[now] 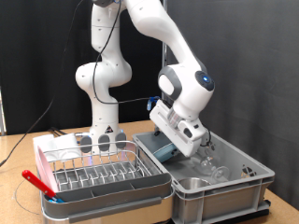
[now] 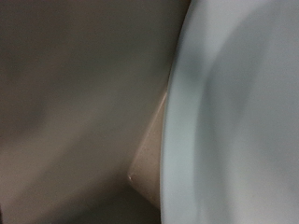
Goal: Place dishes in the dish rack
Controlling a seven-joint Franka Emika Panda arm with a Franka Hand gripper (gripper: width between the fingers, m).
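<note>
My gripper [image 1: 182,145] reaches down into the large grey bin [image 1: 238,187] at the exterior view's right, right over the light-blue plate [image 1: 166,149], which leans near the bin's left wall. In the wrist view the plate [image 2: 243,112] fills one side, very close; my fingers do not show there. Clear glass pieces [image 1: 210,168] lie in the bin beside the gripper. The silver wire dish rack [image 1: 98,173] in its grey tray base [image 1: 56,207] stands to the exterior view's left of the bin, with no plate in its prongs. The steel bowl sits in the bin too.
A red utensil [image 1: 37,182] lies along the rack's left edge. The robot's base [image 1: 103,140] stands just behind the rack. A black cable [image 1: 14,168] runs over the wooden table at the far left. A black curtain closes off the back.
</note>
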